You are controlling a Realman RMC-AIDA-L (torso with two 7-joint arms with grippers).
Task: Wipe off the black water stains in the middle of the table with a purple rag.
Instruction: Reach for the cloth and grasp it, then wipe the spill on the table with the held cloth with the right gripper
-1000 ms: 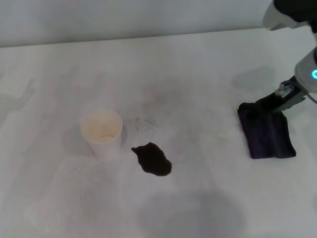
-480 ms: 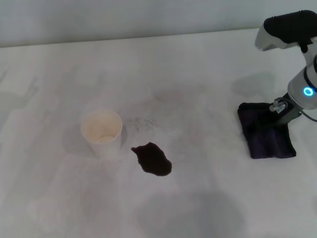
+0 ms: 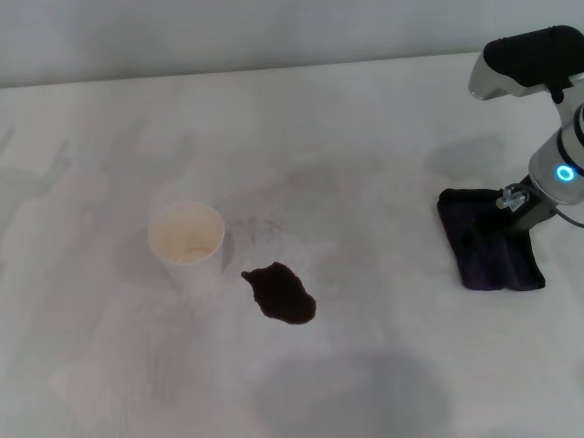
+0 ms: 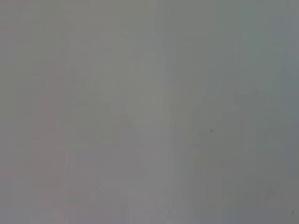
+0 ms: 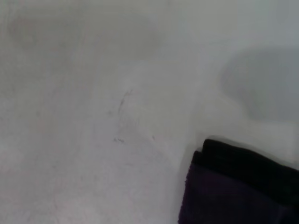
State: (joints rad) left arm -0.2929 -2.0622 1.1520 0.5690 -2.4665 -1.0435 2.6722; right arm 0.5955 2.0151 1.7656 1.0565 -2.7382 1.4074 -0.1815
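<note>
Nearest me on the white counter [image 3: 383, 119] lies the black stain [image 3: 279, 292], a glossy blotch in the middle, not yet wiped. Just to its left, a little farther back, stands a pale paper cup [image 3: 187, 242], near the blotch but not touching it; I judge it light and easy to knock over, so my wiping strokes should stay on the side away from it. Off to the right, well apart from the stain, lies the purple rag [image 3: 488, 260], flat on the counter with one edge folded thicker. It looks soft and limp, so I expect it to sag and bunch when lifted; the thick folded edge seems the best place to take hold. My right tool [image 3: 488, 228] is down on that rag at its middle, but I cannot tell whether its fingers are apart or clamped on the cloth. The counter between rag and stain carries only faint grey smudges, nothing that would block a sweep across. My left arm is out of sight.
</note>
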